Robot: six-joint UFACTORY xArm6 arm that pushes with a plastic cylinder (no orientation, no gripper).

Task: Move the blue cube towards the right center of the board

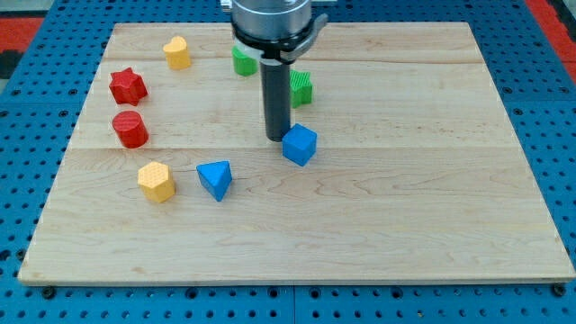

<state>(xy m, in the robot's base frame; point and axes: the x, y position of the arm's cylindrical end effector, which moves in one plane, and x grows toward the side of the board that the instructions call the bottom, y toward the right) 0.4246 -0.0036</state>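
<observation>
The blue cube (300, 145) sits near the middle of the wooden board (432, 207), slightly turned. My tip (276, 137) rests on the board just to the view's left of the cube, touching or almost touching its upper left side. The dark rod rises from there to the arm's head at the view's top.
A blue triangular block (215, 178) lies to the lower left of the cube. A green block (301, 89) and another green block (243, 60) stand behind the rod. A yellow block (177, 53), a red star (128, 86), a red cylinder (130, 130) and a yellow hexagonal block (156, 182) line the view's left.
</observation>
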